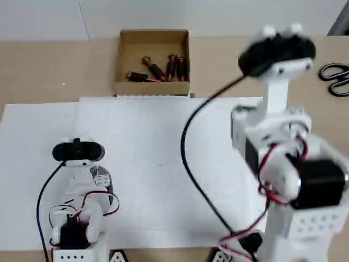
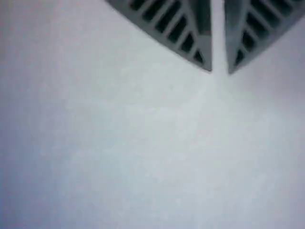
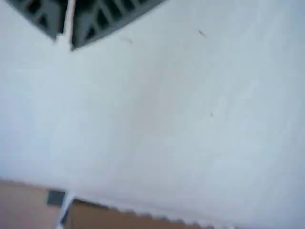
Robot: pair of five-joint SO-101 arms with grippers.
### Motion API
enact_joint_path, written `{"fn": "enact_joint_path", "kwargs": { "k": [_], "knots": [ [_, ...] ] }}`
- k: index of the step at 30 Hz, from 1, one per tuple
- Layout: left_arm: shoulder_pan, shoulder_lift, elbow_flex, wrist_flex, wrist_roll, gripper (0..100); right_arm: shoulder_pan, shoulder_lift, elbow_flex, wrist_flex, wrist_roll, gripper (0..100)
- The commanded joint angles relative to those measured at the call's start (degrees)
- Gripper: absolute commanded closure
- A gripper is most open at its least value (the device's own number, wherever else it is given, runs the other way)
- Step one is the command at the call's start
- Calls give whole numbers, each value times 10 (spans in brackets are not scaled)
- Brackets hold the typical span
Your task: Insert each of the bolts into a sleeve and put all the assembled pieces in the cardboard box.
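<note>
The cardboard box [image 1: 123,60] stands at the far middle of the table. Inside it lie several bolts in dark sleeves [image 1: 163,68]. My left gripper [image 2: 219,70] is shut, its ribbed fingers [image 2: 190,38] nearly touching, with nothing between them, just above white paper. My right gripper [image 3: 65,42] is also shut and holds nothing, over the paper near its far edge. In the high view the left arm [image 1: 79,153] sits folded at the near left. The right arm [image 1: 278,54] stands raised at the right.
White paper [image 1: 158,164] covers the middle of the table. Black scissors [image 1: 335,76] lie at the far right edge. A black cable [image 1: 191,164] runs from the right arm across the paper. The paper's serrated edge [image 3: 143,217] meets brown surface.
</note>
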Motion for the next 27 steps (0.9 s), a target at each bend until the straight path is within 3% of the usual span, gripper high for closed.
{"fn": "enact_joint_path", "kwargs": {
  "k": [1, 15, 20, 23, 27],
  "knots": [
    [-2, -6, -2, -13, -1, 994, 16, -74, 100, -14, -2, 995],
    [0, -6, -2, -13, -2, 994, 42, -497, 687, -220, 3, 995],
    [-2, -6, -2, -13, -1, 994, 42, -664, 820, -219, 42, 995],
    [-2, -6, -2, -13, -1, 994, 43, -664, 840, -225, 64, 995],
    [-2, -6, -2, -13, -1, 994, 50, -650, 868, -225, 40, 995]
  ]
}}
